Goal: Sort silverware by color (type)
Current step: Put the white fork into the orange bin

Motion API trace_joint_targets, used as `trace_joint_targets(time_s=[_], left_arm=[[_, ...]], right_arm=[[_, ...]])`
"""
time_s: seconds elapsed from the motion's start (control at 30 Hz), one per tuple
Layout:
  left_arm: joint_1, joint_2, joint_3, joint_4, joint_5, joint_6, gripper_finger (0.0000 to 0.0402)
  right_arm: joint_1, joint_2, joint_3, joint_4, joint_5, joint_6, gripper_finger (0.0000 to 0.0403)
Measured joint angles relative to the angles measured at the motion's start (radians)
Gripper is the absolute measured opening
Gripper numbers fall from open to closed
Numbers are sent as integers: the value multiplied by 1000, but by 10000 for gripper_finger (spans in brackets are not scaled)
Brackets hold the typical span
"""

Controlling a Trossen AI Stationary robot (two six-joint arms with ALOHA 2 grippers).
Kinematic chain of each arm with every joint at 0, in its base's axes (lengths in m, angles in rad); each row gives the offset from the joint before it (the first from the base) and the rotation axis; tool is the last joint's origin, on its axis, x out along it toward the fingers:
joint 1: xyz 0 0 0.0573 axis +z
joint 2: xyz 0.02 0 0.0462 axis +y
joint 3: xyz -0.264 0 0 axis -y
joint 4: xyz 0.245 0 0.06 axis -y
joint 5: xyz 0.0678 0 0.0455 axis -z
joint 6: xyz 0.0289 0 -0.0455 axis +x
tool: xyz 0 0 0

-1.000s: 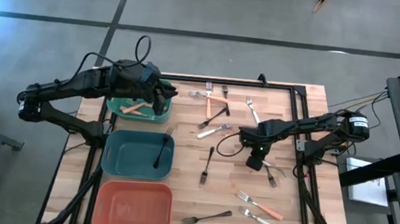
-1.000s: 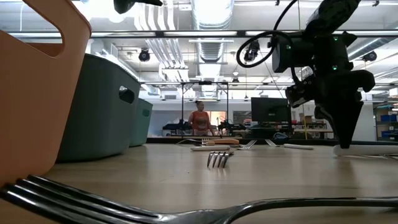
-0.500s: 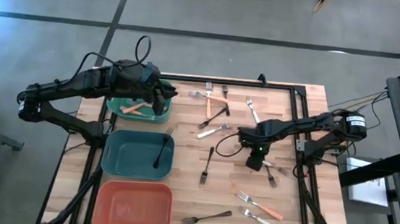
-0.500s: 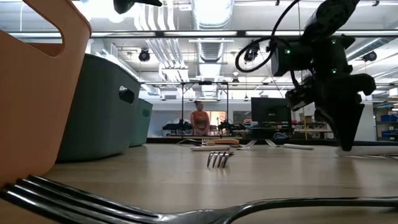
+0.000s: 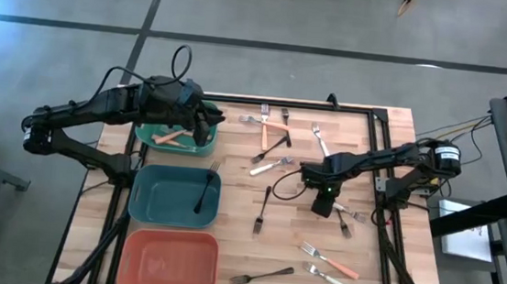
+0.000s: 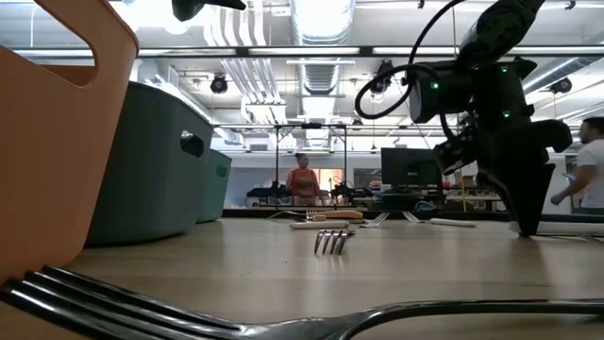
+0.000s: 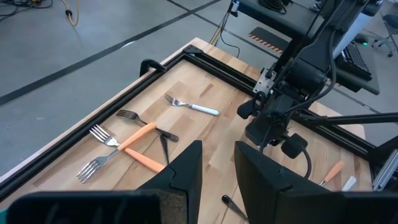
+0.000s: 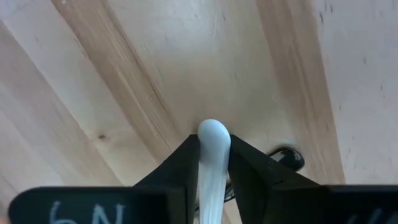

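Forks lie scattered over the wooden table [image 5: 300, 238]: orange-handled [image 5: 278, 126], white-handled [image 5: 270, 166] and black [image 5: 263, 207]. My right gripper [image 5: 321, 206] points down at the table's middle right. In its wrist view the rounded end of a white fork handle [image 8: 214, 140] fills the narrow gap between its fingers. My left gripper [image 5: 207, 124] hangs above the green bin [image 5: 154, 139], open by a narrow gap [image 7: 217, 180], with nothing in it. The green bin holds orange-handled forks [image 5: 176, 137]. A black fork [image 5: 205, 191] lies in the teal bin [image 5: 152, 197]. My right gripper comes from above, pointing down, with one finger [image 8: 180, 168] on each side of the white handle's free end [image 8: 214, 132]. The fork lies on the table. I cannot tell whether the fingers touch it.
The salmon bin [image 5: 169, 263] stands at the near left. More forks lie near the front: black [image 5: 262, 275], orange [image 5: 331, 259], white [image 5: 329, 277]. Another fork [image 5: 345, 225] lies close beside my right gripper. People stand in the room behind [image 6: 304, 181], [image 6: 590, 175].
A person has come into the low view's far right, in the room behind the table.
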Motion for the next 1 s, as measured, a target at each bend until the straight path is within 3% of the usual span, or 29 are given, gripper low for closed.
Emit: trace_joint_targets(time_s=[0.17,0.3,0.67,0.87,1.0], left_arm=[[0,0,0,0,0,0,77],[0,0,0,1,0,-1,77],[-3,1,0,2,0,22,77],[-15,23,-9,30,0,58,77],[-27,45,-69,150,0,57,77]], right_arm=[[0,25,1,-1,1,2,60],[0,26,1,-3,5,10,23],[0,-28,59,-123,13,-26,23],[-2,-82,176,-207,107,-76,23],[-20,-108,284,-243,218,-121,22]])
